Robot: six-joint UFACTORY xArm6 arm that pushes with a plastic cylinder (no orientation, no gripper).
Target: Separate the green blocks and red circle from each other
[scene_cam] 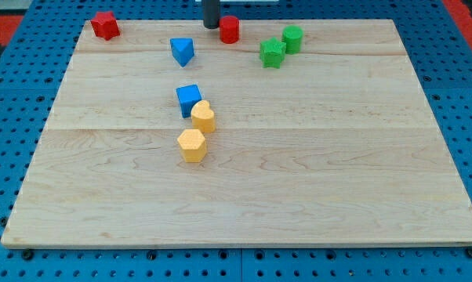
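The red circle [230, 30] stands near the top edge of the wooden board [314, 157], about at the middle. My tip [211, 27] is just left of it, almost touching. The green star [272, 53] lies to the right of and slightly below the red circle. The green circle [292, 38] sits right beside the green star, up and to its right, nearly touching it. The rod runs up out of the view's top.
A red star [105, 25] is at the top left corner. A blue triangle [182, 51] lies below-left of my tip. A blue cube [189, 99], a yellow heart-like block [203, 117] and a yellow hexagon [192, 146] cluster mid-board. Blue pegboard surrounds the board.
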